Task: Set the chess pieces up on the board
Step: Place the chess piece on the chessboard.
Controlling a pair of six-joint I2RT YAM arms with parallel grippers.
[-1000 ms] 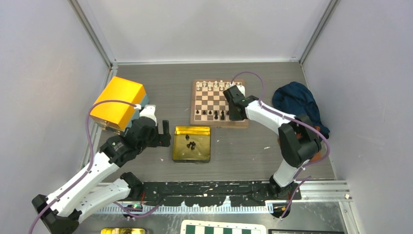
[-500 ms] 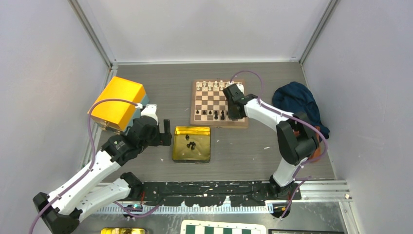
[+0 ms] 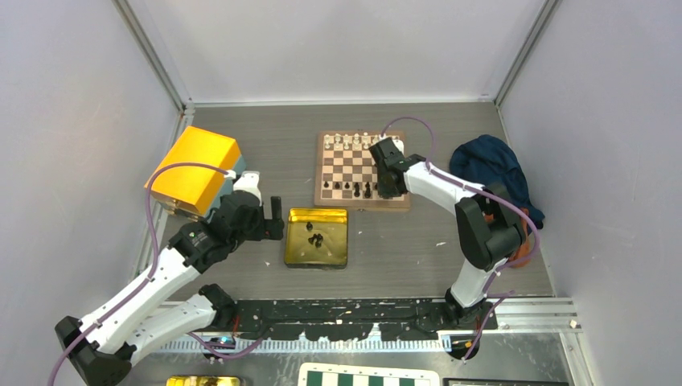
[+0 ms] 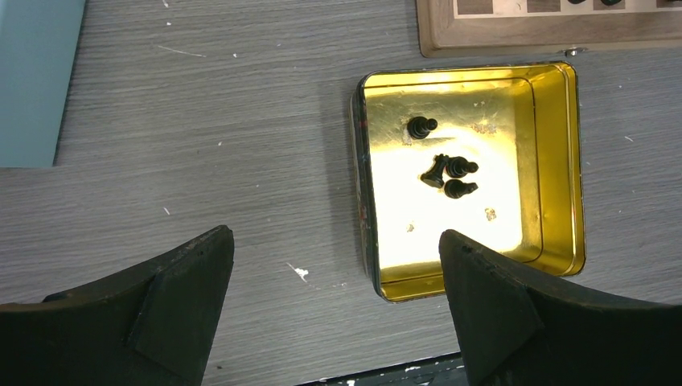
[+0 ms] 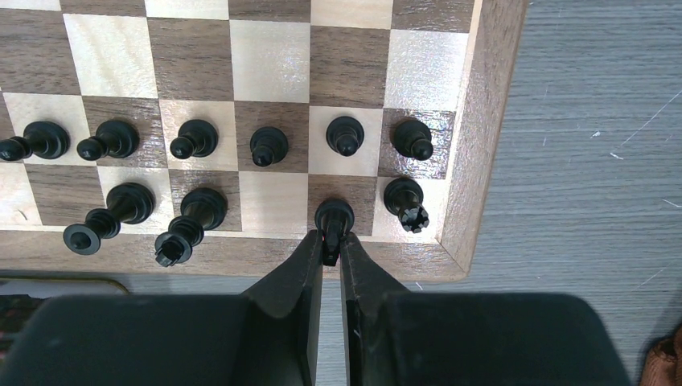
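A grey wood-grain bench fills a pale-walled booth. On the near row of the board, the right hand pinches a black piece; its kind is hard to tell from above. A corner piece stands just right of the hand, and the far rows are cut off. The left hand hovers spread wide; ahead and to its right, a gold tin holds four black pieces.
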